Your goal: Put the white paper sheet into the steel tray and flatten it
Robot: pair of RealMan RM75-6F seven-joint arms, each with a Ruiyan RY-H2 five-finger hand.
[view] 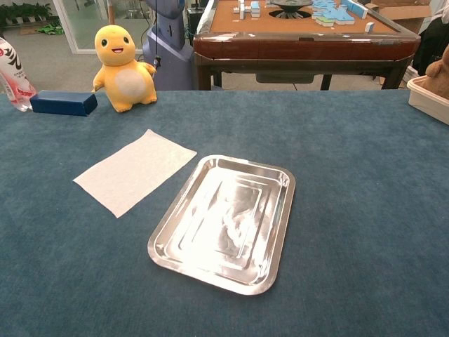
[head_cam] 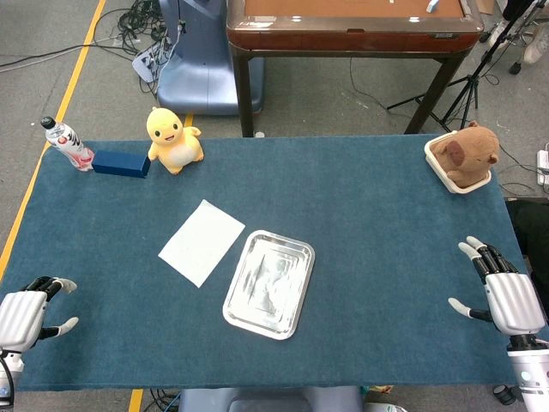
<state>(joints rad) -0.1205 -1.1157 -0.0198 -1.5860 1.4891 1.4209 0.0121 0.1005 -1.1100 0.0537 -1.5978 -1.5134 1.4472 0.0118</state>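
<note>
The white paper sheet [head_cam: 202, 241] [view: 135, 170] lies flat on the blue cloth, just left of the steel tray [head_cam: 298, 302] [view: 275, 210], nearly touching its far left corner. Nothing lies in the tray. My left hand [head_cam: 27, 316] hovers at the table's near left corner, fingers apart, holding nothing. At the near right edge my right hand [head_cam: 506, 292] is likewise spread and holds nothing. Neither hand shows in the chest view.
A yellow plush toy [head_cam: 174, 138] [view: 123, 67], a dark blue box [head_cam: 121, 162] [view: 63, 102] and a bottle [head_cam: 69, 143] [view: 12, 76] stand at the far left. A brown plush in a white bin [head_cam: 463, 157] sits far right. A wooden table [head_cam: 352, 34] stands beyond.
</note>
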